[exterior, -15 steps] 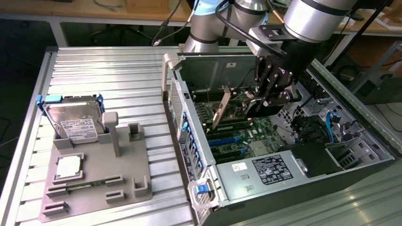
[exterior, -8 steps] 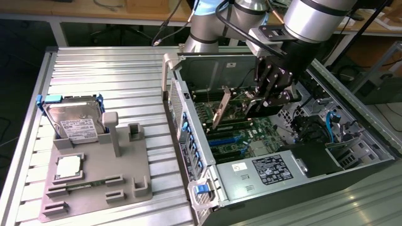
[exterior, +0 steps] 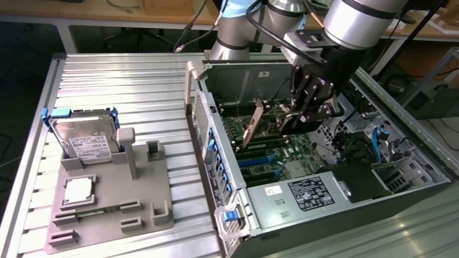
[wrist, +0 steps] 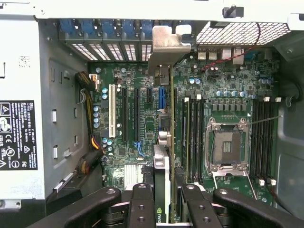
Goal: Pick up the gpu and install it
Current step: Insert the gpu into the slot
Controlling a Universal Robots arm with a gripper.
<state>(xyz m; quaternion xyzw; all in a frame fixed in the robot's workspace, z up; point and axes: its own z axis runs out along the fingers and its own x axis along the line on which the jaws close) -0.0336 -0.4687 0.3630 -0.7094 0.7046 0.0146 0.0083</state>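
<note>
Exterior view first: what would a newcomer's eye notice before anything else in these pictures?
The silver robot arm reaching into the open computer case on the exterior view's right stands out first. Its jaws are shut on the gpu, held over the green motherboard. On the exterior view's left, a hard drive stands tilted in a grey fixture on the ribbed metal table.

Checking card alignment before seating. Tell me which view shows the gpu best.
The exterior view: the gpu shows its broad face, tilted above the motherboard, held by the gripper. The wrist view shows it edge-on between the fingers, bracket at the far end.
</note>
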